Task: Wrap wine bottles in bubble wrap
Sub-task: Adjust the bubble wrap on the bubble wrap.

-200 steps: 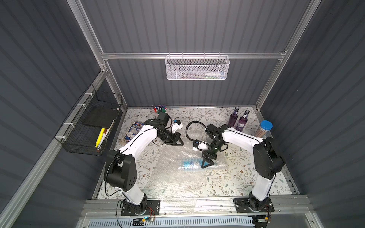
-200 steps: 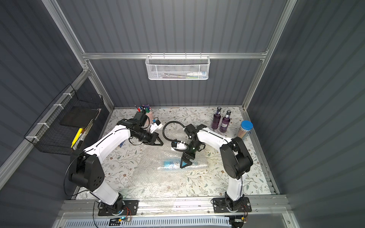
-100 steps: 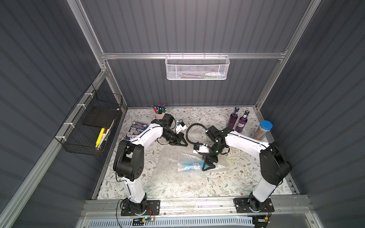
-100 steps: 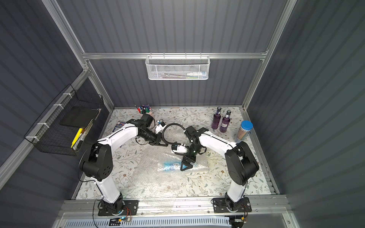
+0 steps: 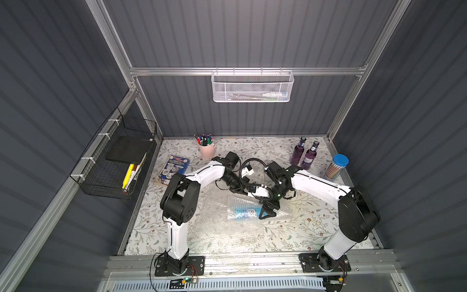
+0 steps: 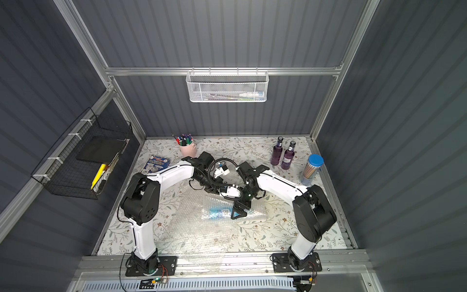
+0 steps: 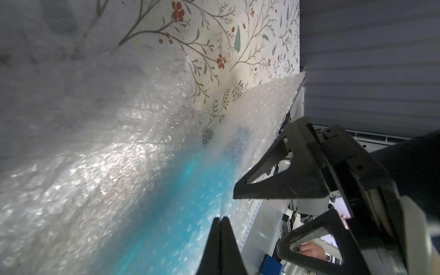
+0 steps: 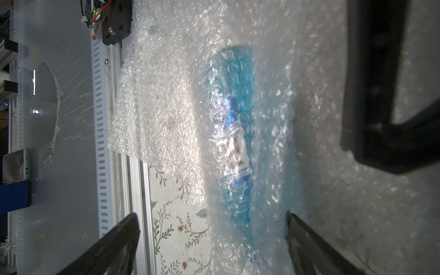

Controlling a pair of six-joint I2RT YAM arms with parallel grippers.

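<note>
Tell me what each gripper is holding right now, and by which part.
Left gripper is shut and empty above the bubble wrap, beside the blue bottle; right gripper is open, holding nothing.

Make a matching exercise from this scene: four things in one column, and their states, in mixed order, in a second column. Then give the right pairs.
Column one:
1. blue wine bottle
2. purple wine bottles
3. left gripper
4. right gripper

Column two:
A. open, over the covered bottle
B. standing upright at the back of the table
C. lying under bubble wrap
D. shut and empty, over the wrap

Pairs: 1-C, 2-B, 3-D, 4-A
</note>
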